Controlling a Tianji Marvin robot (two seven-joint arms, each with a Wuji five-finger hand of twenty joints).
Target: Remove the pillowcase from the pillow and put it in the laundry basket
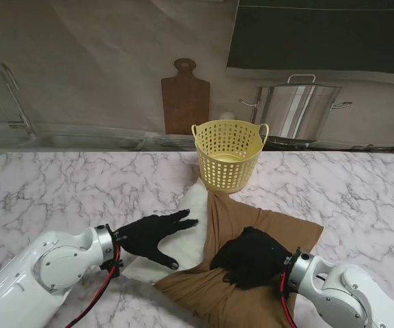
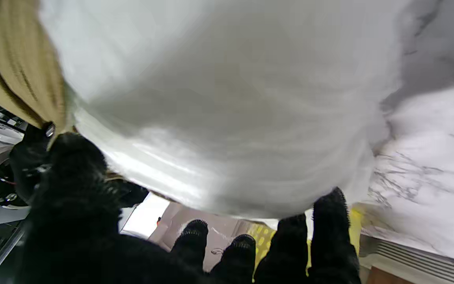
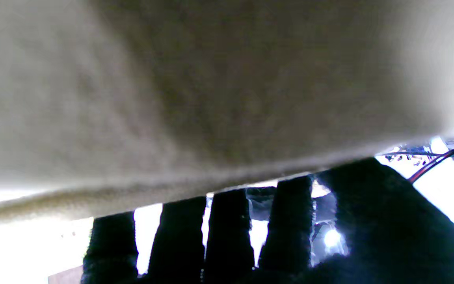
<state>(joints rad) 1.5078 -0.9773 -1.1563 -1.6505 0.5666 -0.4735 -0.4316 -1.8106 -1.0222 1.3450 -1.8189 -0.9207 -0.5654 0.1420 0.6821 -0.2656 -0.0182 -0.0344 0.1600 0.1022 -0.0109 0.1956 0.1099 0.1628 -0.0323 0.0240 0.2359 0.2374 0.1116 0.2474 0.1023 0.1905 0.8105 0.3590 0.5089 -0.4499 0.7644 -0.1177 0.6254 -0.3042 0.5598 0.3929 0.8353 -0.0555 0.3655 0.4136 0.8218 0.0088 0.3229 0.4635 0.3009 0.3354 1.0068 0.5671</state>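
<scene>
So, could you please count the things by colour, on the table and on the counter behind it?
White: 1, the pillow
Brown: 2, the pillowcase and the cutting board
Yellow: 1, the laundry basket
Silver: 1, the pot
Black: 2, the left hand and the right hand
Total: 7

Matt brown woven cloth pillowcase [image 1: 251,219] partly covers a smooth white fabric pillow [image 1: 186,239]. Perforated yellow plastic laundry basket [image 1: 229,154] on a glossy white marble counter [image 1: 67,184]; shiny steel stockpot [image 1: 298,109] behind.
</scene>
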